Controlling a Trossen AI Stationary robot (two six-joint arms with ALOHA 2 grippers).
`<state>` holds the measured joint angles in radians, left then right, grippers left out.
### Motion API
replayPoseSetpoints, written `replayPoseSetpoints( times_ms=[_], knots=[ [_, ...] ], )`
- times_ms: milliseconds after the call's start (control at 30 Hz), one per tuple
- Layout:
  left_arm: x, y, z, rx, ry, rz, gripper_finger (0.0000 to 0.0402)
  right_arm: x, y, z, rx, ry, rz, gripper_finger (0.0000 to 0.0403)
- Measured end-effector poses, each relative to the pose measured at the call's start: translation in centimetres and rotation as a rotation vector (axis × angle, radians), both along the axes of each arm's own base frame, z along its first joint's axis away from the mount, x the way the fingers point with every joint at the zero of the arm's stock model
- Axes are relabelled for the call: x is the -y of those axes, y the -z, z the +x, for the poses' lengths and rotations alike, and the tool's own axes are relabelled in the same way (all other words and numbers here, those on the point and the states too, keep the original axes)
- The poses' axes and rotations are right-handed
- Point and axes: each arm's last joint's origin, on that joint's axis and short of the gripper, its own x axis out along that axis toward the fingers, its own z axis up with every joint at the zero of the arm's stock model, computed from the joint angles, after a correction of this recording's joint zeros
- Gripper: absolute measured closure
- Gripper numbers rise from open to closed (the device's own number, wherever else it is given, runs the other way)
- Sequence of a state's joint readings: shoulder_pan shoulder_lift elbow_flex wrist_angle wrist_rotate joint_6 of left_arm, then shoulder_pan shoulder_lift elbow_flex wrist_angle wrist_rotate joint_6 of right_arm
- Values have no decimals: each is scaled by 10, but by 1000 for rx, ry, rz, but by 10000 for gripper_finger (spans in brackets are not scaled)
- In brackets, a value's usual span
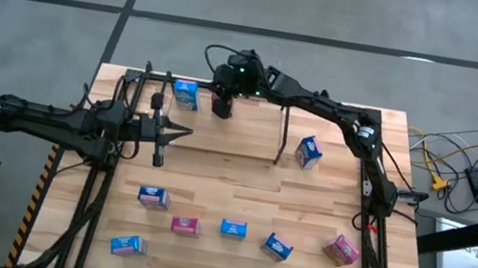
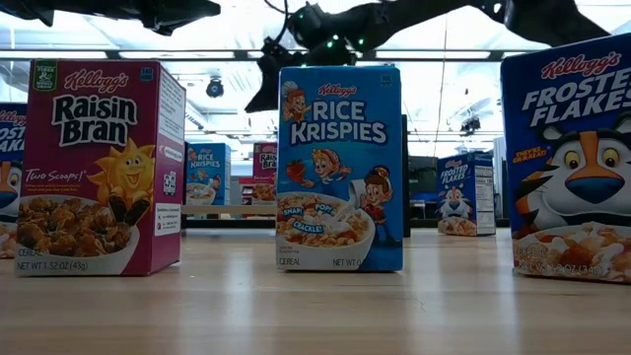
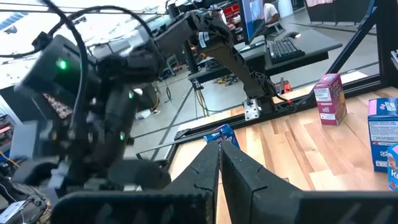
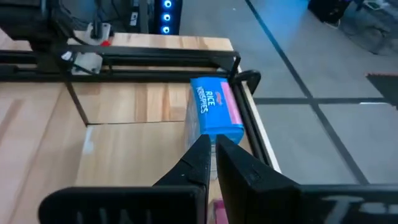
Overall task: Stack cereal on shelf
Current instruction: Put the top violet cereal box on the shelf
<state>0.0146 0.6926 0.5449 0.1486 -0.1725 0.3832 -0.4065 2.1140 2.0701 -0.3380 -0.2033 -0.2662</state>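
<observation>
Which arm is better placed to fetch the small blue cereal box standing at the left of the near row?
Left. The left gripper is shut on nothing and is the nearer one to that blue cereal box. The right gripper is reached far across to the back of the black wire shelf.

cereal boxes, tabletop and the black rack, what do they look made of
Small blue Rice Krispies cereal box: likely thin printed cardboard, slightly glossy, with sharp folded edges. Pale tabletop: wood, visible planks and grain, matte. Thin black rod shelf: apparently painted metal, slim and straight.
</observation>
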Motion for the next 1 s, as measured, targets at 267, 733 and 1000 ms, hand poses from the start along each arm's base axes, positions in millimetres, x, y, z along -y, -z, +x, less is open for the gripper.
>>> replayPoseSetpoints(
  times_ms=[267,733,1000],
  knots=[
    [0,0,0,0,0,0,401,4,23,1,-126,74,-25,387],
    [0,0,0,-1,0,0,401,2,31,-3,-205,45,-34,387],
    [0,0,0,-2,0,0,401,-1,17,-8,-184,48,-38,387]
  ],
)
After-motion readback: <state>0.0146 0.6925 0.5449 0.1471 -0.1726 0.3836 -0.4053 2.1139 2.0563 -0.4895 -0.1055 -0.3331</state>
